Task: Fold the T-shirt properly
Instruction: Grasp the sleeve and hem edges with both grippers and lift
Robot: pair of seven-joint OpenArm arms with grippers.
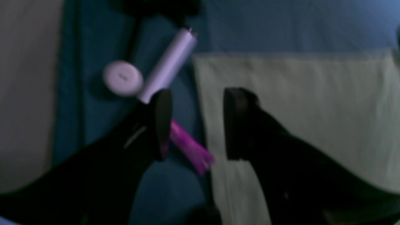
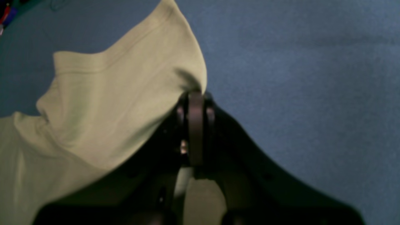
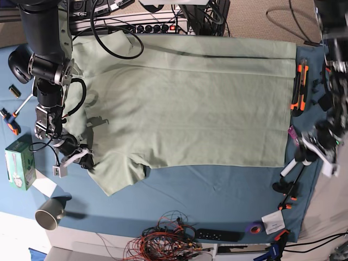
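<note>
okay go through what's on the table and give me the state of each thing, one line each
T-shirt: spread flat on the blue cloth, one sleeve pinched and lifted.
Right tool: shut on the sleeve edge.
Left tool: open, holding nothing, at the shirt's side edge.
Mug: lying on its side at the table's front corner.
Green box: closed, flat beside the right arm.
Purple tube: lying on the cloth beside the shirt.

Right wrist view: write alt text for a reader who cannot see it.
The right gripper, its jaws closed, pinches the edge of a pale green T-shirt and lifts it into a peak above a blue table cloth. The rest of the shirt trails off to the lower left of the picture.
</note>
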